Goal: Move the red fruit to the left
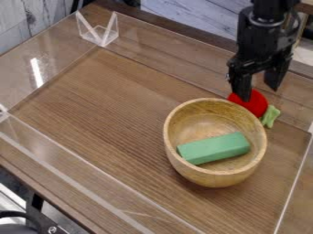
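The red fruit (251, 101) is small, round and bright red, with a green leafy piece (270, 116) at its right. It lies on the wooden table just behind the right rim of the wooden bowl (184, 119). My gripper (261, 86) points straight down right over the fruit and is open, one black finger (240, 80) on each side of the fruit's top. Nothing is gripped between the fingers. The left finger hides part of the fruit's upper edge.
A green rectangular block (214, 148) lies inside the bowl. Clear acrylic walls (49, 69) ring the table, and a small clear stand (97, 30) sits at the back left. The back wall edge runs close behind the fruit.
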`<state>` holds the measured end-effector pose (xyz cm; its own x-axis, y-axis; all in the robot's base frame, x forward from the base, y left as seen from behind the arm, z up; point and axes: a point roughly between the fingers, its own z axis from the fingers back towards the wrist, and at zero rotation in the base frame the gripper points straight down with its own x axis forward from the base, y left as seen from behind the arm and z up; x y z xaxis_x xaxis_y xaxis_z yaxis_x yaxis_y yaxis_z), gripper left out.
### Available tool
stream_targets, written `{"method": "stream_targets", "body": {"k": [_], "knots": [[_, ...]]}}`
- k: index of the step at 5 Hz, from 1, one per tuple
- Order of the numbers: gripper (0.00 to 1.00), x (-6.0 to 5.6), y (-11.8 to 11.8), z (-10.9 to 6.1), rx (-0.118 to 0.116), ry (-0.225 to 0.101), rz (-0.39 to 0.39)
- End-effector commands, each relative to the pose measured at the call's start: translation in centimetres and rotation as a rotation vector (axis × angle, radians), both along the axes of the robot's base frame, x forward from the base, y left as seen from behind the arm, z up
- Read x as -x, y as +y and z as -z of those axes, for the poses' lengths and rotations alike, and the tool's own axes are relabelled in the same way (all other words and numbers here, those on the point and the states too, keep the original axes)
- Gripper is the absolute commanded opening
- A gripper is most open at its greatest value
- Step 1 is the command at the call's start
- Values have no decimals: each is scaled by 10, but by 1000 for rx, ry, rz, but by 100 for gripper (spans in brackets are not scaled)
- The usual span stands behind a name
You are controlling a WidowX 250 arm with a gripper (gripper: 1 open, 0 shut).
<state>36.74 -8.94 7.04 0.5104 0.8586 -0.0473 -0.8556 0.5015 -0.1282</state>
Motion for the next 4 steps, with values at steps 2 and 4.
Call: {"method": "stream_targets", "body": {"k": [2,4], "knots": [[100,-6,1,-8,0,-58,-82],[100,-4,-11,2,2,-55,24]]}}
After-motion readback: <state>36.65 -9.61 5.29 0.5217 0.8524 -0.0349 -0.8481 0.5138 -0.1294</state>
